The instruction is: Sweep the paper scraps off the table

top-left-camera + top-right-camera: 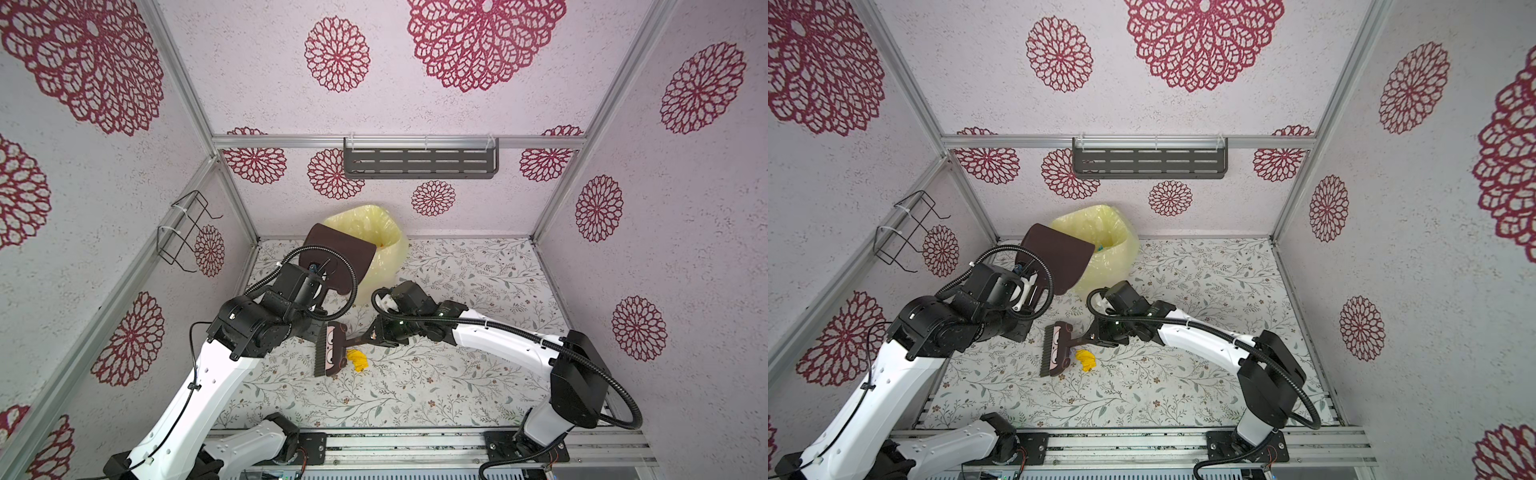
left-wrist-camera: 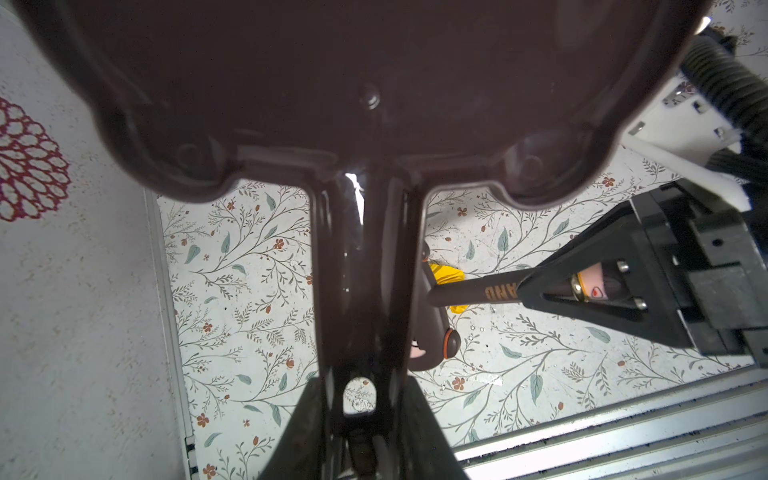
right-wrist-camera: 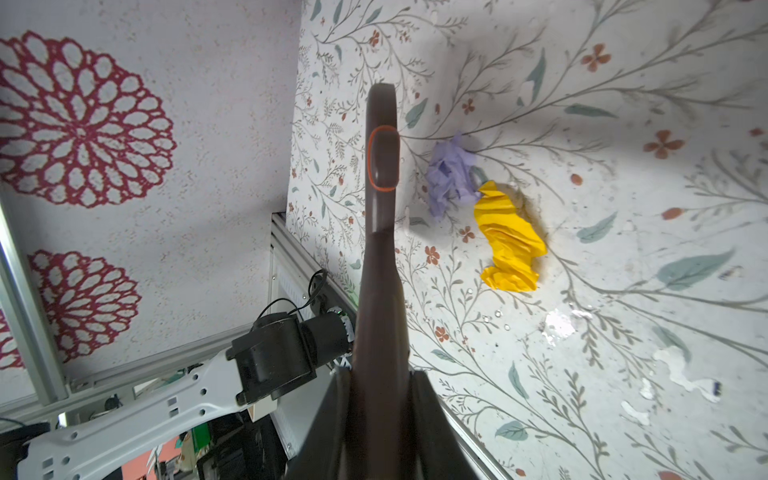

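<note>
Two paper scraps (image 1: 358, 360) lie on the table (image 1: 457, 386), seemingly touching: a yellow wad (image 3: 509, 241) and a lilac wad (image 3: 451, 176), just beside the head of the brush (image 1: 330, 349), on its handle side. Our right pincer (image 1: 371, 338) is clamped on the brush handle. Our left pincer (image 2: 361, 392) grips the handle of the dustpan (image 1: 338, 253), which tilts over the yellow bin bag (image 1: 374, 226) at the back. We judge we are getting ready to sweep. Next we must lay the dustpan flat beside the wads, then bring the bristles round behind them.
</note>
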{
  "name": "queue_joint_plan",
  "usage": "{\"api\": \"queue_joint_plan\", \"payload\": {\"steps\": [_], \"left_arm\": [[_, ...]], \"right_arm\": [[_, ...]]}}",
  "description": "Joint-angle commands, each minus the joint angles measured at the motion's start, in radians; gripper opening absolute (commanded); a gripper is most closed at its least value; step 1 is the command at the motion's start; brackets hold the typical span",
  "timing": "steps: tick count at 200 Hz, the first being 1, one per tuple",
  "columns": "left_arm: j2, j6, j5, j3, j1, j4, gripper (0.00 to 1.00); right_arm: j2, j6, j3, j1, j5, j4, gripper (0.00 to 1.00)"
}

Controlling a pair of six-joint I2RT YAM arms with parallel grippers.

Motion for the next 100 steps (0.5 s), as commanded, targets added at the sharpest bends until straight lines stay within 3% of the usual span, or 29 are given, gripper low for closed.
{"api": "queue_joint_plan", "payload": {"steps": [1,59,100], "left_arm": [[0.005,-0.001,0.003,0.025,0.004,0.030,0.00],[0.025,0.003,0.013,0.039,0.004,0.022,0.00],[0.031,0.009,0.023,0.037,0.005,0.029,0.00]], "right_arm": [[0.062,-0.045,0.080,0.033,-0.103,0.104,0.00],[0.285,-0.013,0.239,0.148,-0.173,0.241,0.00],[0.300,-0.024,0.180,0.129,-0.066,0.214,0.00]]}}
